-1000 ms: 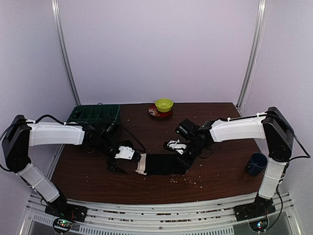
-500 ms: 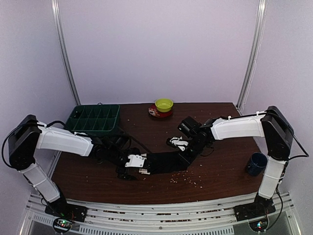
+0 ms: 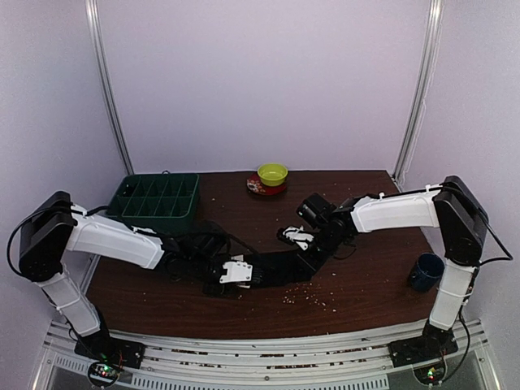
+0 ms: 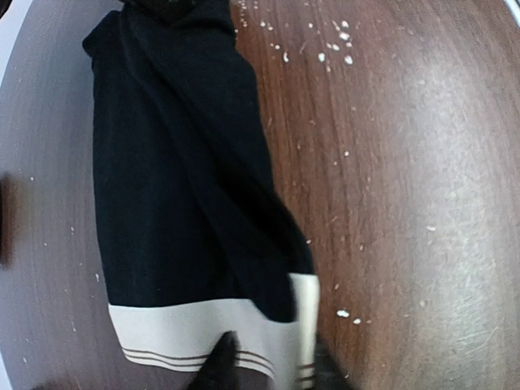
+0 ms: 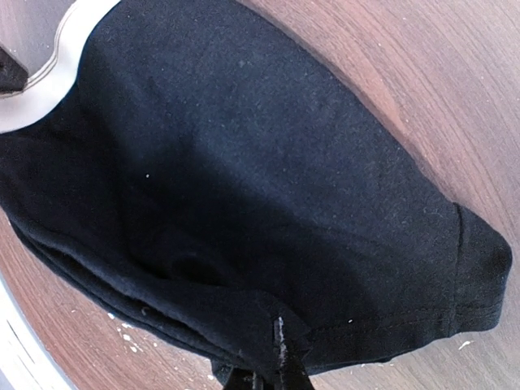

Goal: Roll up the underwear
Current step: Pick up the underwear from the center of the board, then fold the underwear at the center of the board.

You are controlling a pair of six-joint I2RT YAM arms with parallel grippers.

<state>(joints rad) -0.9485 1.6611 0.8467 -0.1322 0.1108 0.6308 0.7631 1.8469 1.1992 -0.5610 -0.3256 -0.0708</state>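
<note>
At the near centre of the table (image 3: 366,284), the left gripper (image 4: 272,372) stands part-open astride the white band (image 4: 179,333) of the black underwear (image 3: 276,268); whether it grips the cloth cannot be told. The garment lies flat between the arms, likely stretched so the roll can begin at the band. To its right, the right gripper (image 5: 276,378) is pinched shut on the opposite hem, apparently anchoring it.

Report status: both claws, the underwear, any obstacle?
Right claw shut on hem of plain black fabric underwear. Left claw astride its white band, grip unclear. Garment folded lengthwise, not rolled. Small white crumbs scattered alongside.
</note>
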